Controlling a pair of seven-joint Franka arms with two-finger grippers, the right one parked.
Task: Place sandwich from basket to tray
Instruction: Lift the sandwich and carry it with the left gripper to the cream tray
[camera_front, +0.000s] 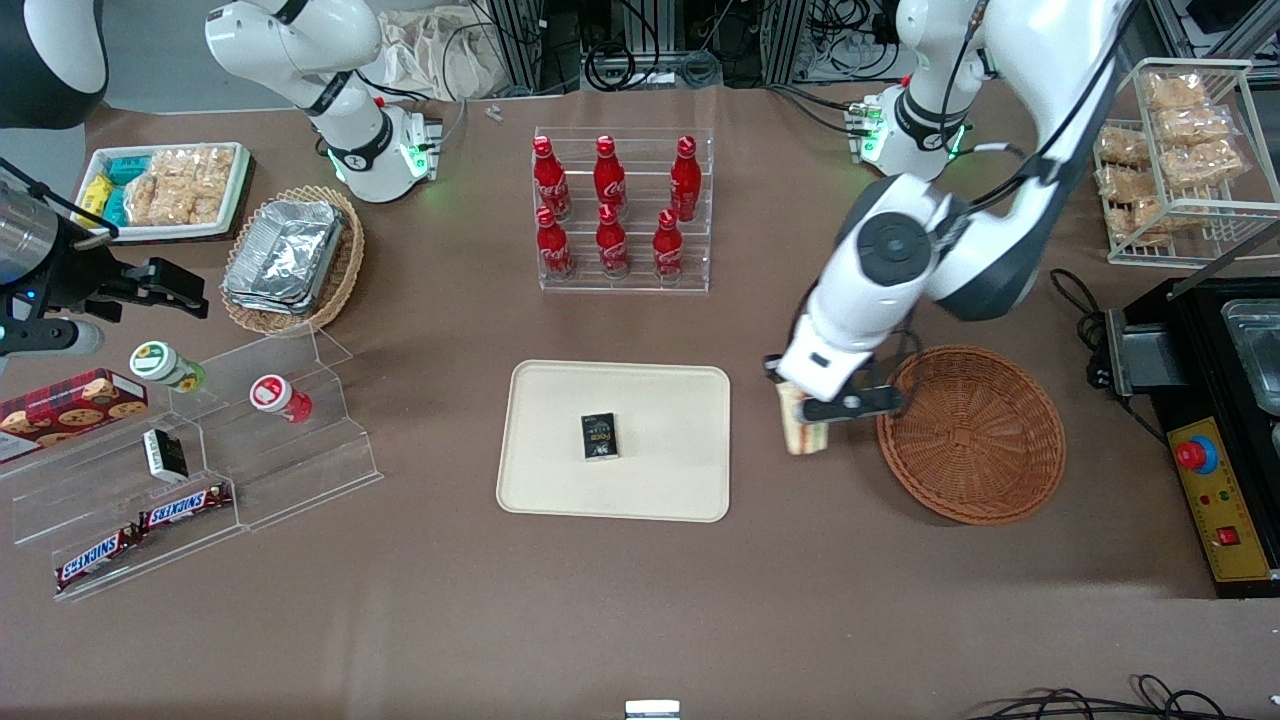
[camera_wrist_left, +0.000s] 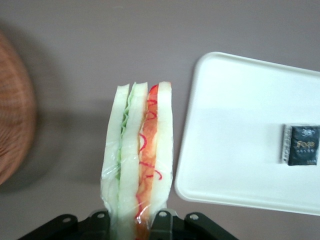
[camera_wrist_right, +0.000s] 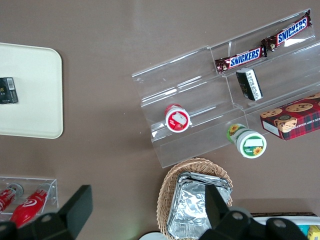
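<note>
While clamped in the end effector (camera_front: 812, 420), sandwich (camera_front: 802, 432) hangs between basket (camera_front: 975, 435), tray (camera_front: 640, 395)

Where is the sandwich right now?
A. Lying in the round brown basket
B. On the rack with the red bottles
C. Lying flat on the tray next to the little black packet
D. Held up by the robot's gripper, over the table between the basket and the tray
D: the gripper is shut on the sandwich, which hangs over bare table between the basket and the tray.
</note>
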